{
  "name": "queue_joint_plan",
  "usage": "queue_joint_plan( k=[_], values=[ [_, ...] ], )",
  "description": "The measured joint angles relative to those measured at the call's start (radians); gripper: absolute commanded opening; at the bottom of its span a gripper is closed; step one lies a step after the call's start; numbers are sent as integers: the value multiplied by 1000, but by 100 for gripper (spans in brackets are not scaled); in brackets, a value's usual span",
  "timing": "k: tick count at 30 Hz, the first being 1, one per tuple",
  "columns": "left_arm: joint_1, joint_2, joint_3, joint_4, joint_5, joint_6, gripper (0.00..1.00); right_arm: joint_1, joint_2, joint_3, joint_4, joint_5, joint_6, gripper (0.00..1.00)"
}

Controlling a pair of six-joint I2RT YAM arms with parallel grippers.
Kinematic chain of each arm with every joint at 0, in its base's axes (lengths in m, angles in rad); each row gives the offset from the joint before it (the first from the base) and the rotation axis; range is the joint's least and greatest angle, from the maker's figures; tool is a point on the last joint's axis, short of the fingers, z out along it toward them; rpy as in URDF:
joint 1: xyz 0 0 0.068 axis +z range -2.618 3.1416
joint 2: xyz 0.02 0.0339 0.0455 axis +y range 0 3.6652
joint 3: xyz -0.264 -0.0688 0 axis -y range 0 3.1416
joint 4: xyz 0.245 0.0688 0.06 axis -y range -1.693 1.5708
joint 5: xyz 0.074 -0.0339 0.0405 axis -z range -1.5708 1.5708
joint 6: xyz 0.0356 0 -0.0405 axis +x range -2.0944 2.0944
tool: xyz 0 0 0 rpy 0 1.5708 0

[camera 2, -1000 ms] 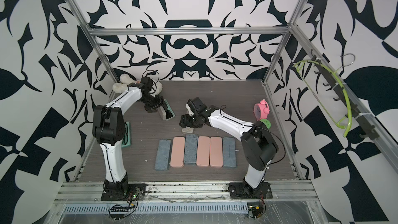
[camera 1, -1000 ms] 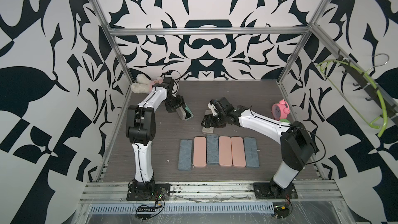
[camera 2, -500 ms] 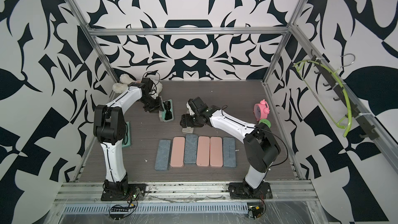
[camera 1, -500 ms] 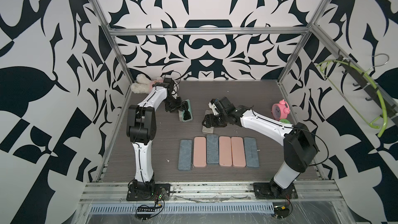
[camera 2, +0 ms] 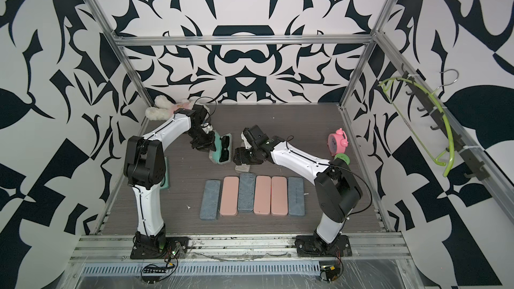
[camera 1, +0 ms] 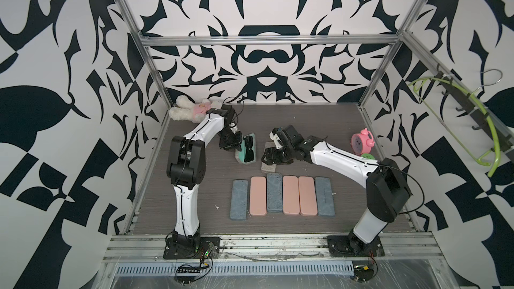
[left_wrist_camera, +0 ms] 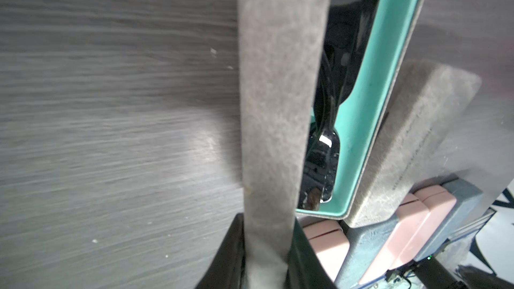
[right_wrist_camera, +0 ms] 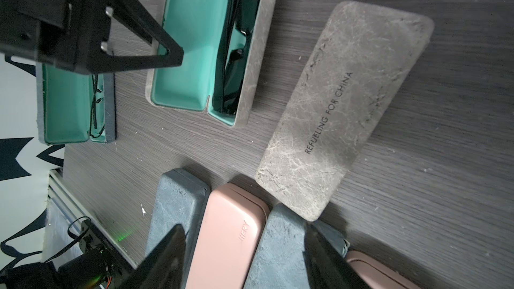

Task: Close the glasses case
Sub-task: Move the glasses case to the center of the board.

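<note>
Task not complete. The grey felt glasses case with teal lining lies open on the dark wood-grain table, black sunglasses inside, lid raised but not folded down. Left gripper is clamped on the lid's free edge. Right gripper hangs jaws apart, empty, above a closed grey marbled case.

Left arm, right arm: glossy white shells on long links, small dark screw dots along them. Chunky matte black housings at joints. Each arm rises from flat black base plate. Thin black cable loops off right arm's big black housing. Left gripper black; finger hollow triangle, two silver screws at root. Right gripper fingers black, smooth, tapering.
</note>
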Motion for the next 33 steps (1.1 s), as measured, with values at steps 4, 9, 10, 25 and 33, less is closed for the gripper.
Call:
queue_joint_plan(
  k=[4,9,10,25,33],
  values=[
    [-41,-18,-25,-4,-11,2,25,0,0,-5,-4,8,0,68],
    [-81,-24,-39,-7,-37,-1,25,0,-2,-24,-6,19,1,68],
    [-86,-25,-41,-6,-42,-2,25,0,-6,-30,-6,21,1,68],
    [-168,-43,-72,0,-80,-53,26,0,-99,-82,-20,45,1,68],
    [-188,-43,-57,-5,-93,-70,28,0,-99,-90,-21,49,5,68]
  ],
)
